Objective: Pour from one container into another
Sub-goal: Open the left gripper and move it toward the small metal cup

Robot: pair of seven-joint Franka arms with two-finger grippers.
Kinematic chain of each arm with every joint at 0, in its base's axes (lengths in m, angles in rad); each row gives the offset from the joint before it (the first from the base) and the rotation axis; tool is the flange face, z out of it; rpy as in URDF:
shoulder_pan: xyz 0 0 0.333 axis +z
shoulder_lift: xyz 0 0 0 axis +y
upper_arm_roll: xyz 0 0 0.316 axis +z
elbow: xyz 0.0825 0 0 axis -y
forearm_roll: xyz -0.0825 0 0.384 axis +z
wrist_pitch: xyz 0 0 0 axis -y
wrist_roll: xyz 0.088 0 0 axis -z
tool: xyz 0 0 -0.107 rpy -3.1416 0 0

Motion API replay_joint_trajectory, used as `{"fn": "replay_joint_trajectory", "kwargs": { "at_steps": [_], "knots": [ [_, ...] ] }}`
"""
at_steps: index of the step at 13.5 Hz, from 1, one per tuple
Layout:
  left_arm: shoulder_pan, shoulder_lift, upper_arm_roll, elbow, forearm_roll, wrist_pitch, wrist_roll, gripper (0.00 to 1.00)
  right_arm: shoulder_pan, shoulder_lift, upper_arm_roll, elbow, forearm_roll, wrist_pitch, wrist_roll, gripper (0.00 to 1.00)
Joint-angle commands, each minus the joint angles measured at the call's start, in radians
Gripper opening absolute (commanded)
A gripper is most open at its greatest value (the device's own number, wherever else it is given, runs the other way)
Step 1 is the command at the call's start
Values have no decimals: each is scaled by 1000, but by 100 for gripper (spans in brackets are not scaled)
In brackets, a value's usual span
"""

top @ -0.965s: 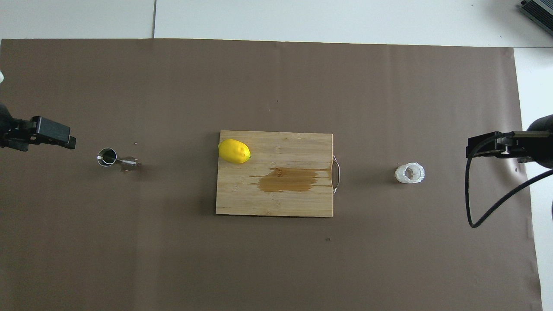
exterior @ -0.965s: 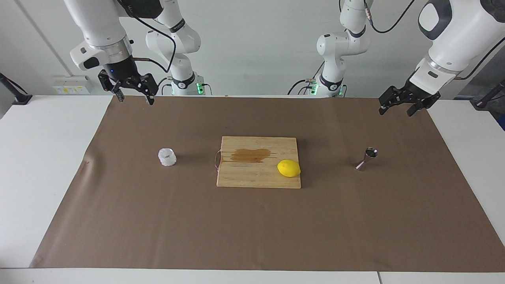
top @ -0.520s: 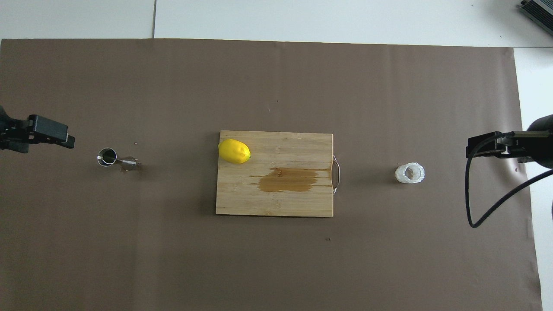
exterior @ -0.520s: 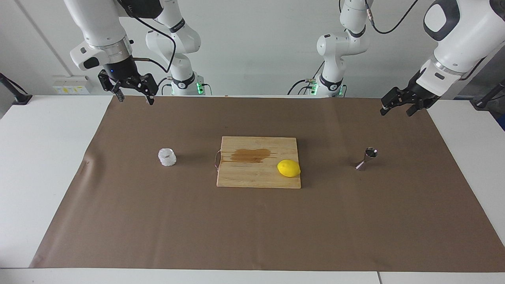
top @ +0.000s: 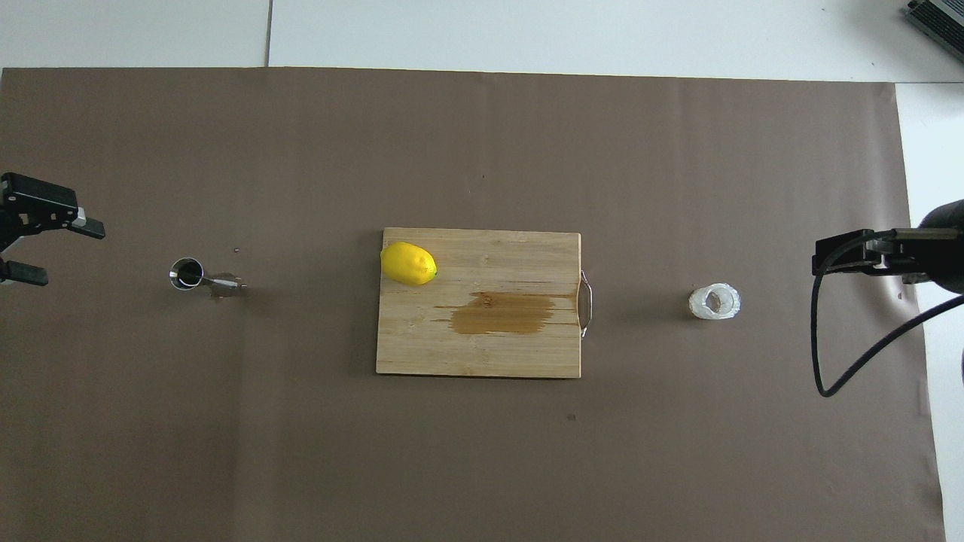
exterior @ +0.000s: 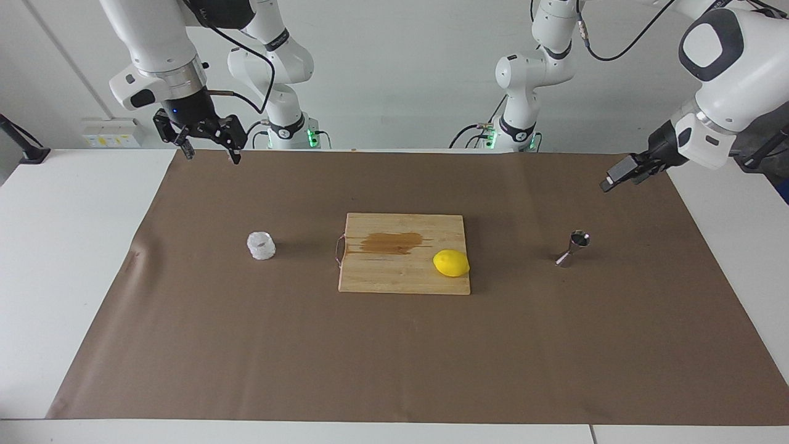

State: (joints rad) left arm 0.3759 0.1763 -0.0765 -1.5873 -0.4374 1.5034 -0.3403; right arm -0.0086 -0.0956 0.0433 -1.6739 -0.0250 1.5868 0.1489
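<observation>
Both my grippers spread, empty, up off mat: left gripper (exterior: 624, 175), right gripper (exterior: 206, 145). Cup (exterior: 261, 245) upright toward right arm's end, jigger (exterior: 573, 248) toward left arm's. Nothing grasped; pour undone.

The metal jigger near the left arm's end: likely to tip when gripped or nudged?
Probably yes. The jigger stands upright on a small foot with a narrow waist, so a sideways nudge could topple it. Its shiny metal wall looks rigid but perhaps slippery. Knocked over, it might roll.
</observation>
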Motion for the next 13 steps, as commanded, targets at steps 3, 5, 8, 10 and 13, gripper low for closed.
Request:
{"fn": "replay_joint_trajectory", "kwargs": {
  "at_steps": [3,5,8,10,13],
  "knots": [
    [141,149,-11,-5,-147,-37,-106,100,-14,-6,7,6,10,-18,-15,100],
    [158,175,-11,-37,-176,-40,-129,100,-14,-6,7,6,10,-18,-15,100],
    [239,215,-11,-144,-314,-3,-149,100,-14,-6,7,6,10,-18,-14,100],
    [258,235,-11,-195,-369,27,-160,100,-14,-6,7,6,10,-18,-15,100],
    [256,233,-11,-252,-415,77,-236,100,-14,-6,7,6,10,-18,-15,100]
  ]
}}
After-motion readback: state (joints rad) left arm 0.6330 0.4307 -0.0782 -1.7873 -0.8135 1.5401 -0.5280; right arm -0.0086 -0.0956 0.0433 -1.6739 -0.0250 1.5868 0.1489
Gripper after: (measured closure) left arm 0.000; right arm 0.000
